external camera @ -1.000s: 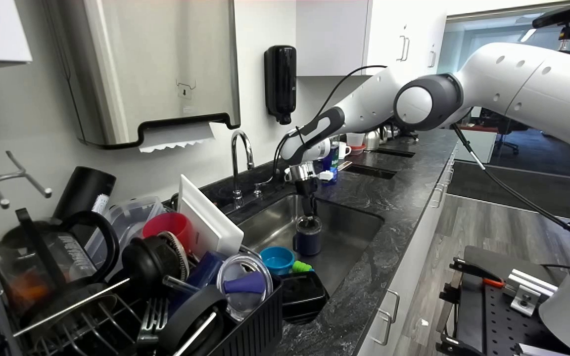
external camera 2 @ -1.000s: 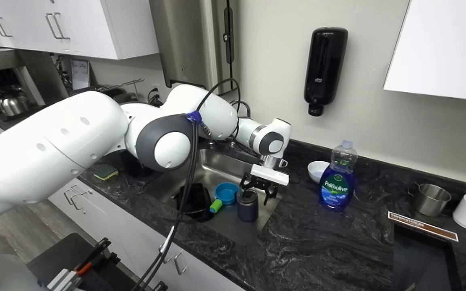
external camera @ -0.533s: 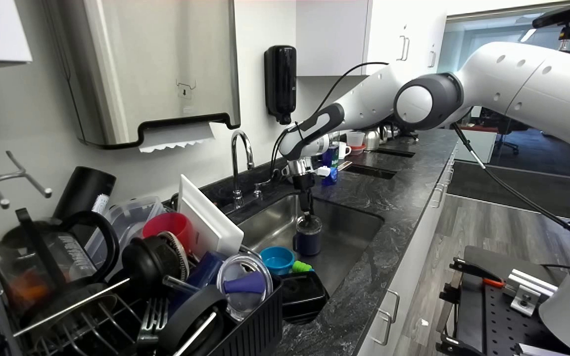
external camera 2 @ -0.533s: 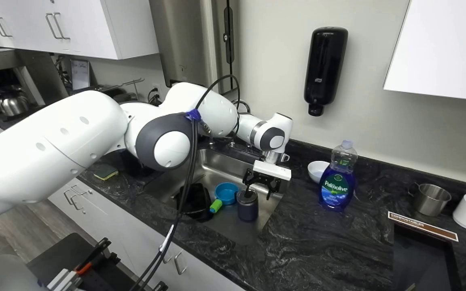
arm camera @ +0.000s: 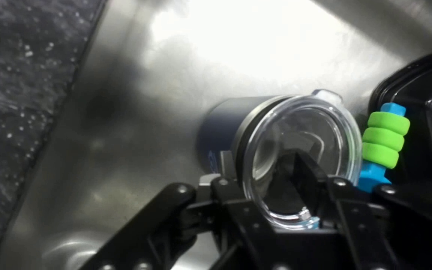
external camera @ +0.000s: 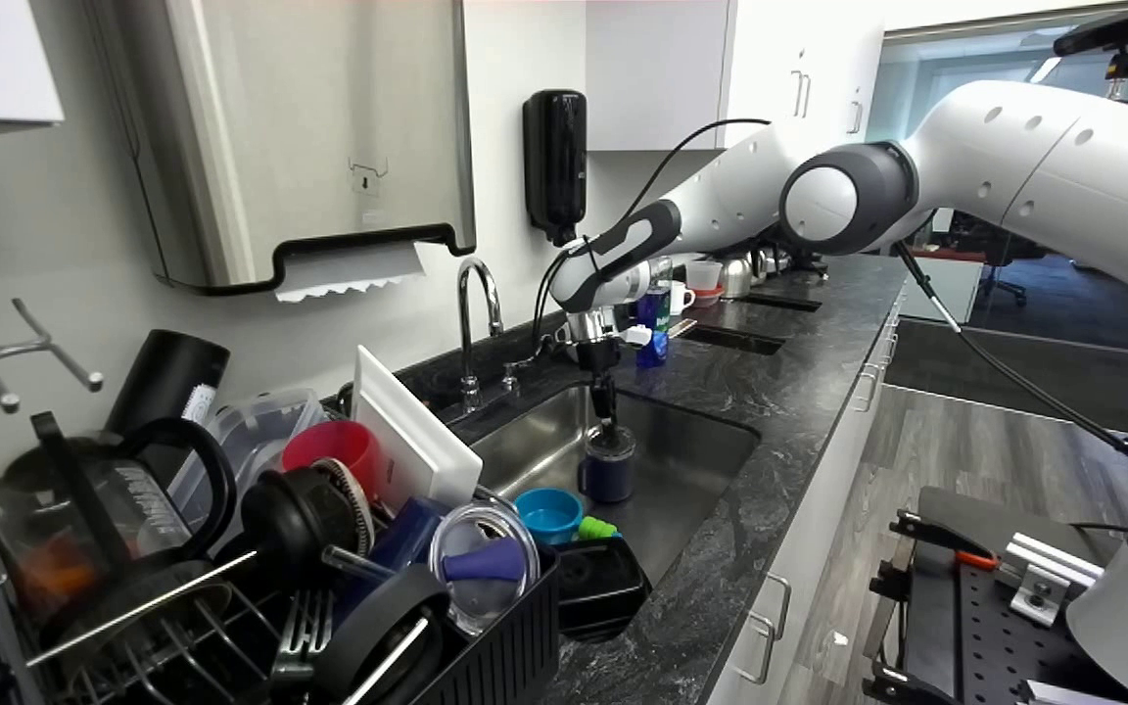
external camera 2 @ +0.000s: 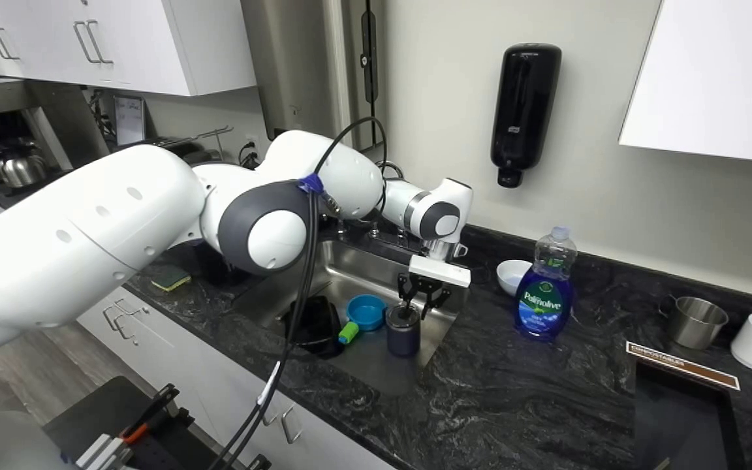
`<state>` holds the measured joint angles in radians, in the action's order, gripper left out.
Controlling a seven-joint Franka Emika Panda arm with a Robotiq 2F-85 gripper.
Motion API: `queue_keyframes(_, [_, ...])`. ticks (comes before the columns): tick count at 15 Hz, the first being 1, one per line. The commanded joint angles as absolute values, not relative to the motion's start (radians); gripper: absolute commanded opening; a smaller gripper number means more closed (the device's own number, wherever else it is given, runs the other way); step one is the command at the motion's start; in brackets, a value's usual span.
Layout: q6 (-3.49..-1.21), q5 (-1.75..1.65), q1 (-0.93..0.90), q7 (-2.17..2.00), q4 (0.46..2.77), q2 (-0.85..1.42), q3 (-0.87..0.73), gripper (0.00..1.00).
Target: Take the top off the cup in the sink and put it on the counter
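A dark blue cup (external camera 2: 403, 341) stands in the steel sink (external camera 2: 356, 264), seen in both exterior views. Its top (arm camera: 330, 140), a clear round lid with a raised rim and small tab, sits on the cup. My gripper (arm camera: 263, 159) reaches down from above and straddles one edge of the lid. One finger (arm camera: 228, 165) is outside, beside the cup's wall; the other finger (arm camera: 308, 170) is over the lid, inside the rim. A gap shows between them with the rim in it. The dark speckled counter (external camera 2: 506, 405) borders the sink.
Close beside the cup in the sink are a blue bowl (external camera 2: 365, 303), a green brush handle (external camera 2: 348, 333) and a black container (external camera 2: 317, 320). A soap bottle (external camera 2: 544, 294) and white bowl (external camera 2: 512, 274) stand on the counter. The tap (external camera: 466, 323) rises behind the sink.
My gripper has risen slightly and turned over the lid, and its fingers have come closer together. The cup has shifted a little within the sink over the last half second.
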<state>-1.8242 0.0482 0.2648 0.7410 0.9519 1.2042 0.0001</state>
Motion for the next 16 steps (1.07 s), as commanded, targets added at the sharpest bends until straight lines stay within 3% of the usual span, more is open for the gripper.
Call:
queue_keyframes(1, [-1.838,0.050,0.269,0.759,0.962,1.200,0.008,0.15])
queue_keyframes(4, [-1.833,0.048,0.267,0.756,0.963,1.201,0.006,0.00])
queue_keyframes(16, [-1.830,0.040,0.259,0.745,1.037,1.128,-0.001,0.03])
